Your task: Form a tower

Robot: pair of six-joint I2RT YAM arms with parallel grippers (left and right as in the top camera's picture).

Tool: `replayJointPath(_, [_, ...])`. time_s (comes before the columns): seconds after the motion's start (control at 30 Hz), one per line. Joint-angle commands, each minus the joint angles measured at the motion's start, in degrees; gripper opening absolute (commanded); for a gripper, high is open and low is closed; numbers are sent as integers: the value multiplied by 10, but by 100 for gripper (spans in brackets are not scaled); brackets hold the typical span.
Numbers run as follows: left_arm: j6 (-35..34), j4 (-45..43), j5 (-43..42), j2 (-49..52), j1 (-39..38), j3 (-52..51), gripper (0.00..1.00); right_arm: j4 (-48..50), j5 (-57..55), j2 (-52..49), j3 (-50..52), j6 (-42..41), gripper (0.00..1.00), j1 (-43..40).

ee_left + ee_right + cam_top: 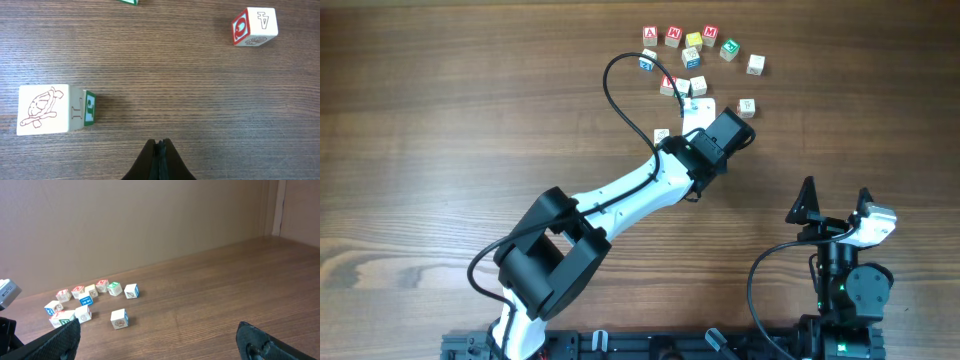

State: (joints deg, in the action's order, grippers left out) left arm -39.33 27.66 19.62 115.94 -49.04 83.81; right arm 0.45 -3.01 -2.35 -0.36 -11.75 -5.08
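Pointing down at the worktop (200,90), the left gripper (160,150) is clenched empty near a turtle cube (43,110); the right gripper (836,192) stands released.

Matt grained wooden table (200,75), smooth pale wooden turtle cube (42,110), matt black plastic left tool (160,147)

The left arm (630,190) had a white, tube-like link between bulky black joint housings, and a thin black cable (612,85) arched off near its wrist. The right arm (845,285) was mostly black, with a white block (875,222) near its wrist and a second cable (752,285), also black. The left gripper (160,145) was black and wedge-shaped. The fingers (60,342) of the right gripper (836,192) were black, pointed and grainy.
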Motion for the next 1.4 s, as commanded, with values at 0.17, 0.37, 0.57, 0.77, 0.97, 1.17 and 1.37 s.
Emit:
replayJointPath(0.17, [-2,8,35,6,0,5,4,2,5,2,0,-4,100,-2])
replayJointPath(0.37, [-2,9,48,14,1,5,4,2,6,2,0,-4,100,-2])
replayJointPath(0.57, [-7,9,67,17,5,5,4,2,6,2,0,-4,100,-2])
replayJointPath(0.77, [-32,-2,64,37,20,5,4,2,6,2,0,-4,100,-2])
replayJointPath(0.97, [-36,3,64,39,20,5,4,2,6,2,0,-4,100,-2])
replayJointPath(1.17, [-64,18,76,39,20,5,4,2,6,2,0,-4,100,-2])
replayJointPath(1.37, [-64,22,78,39,20,5,4,2,6,2,0,-4,100,-2])
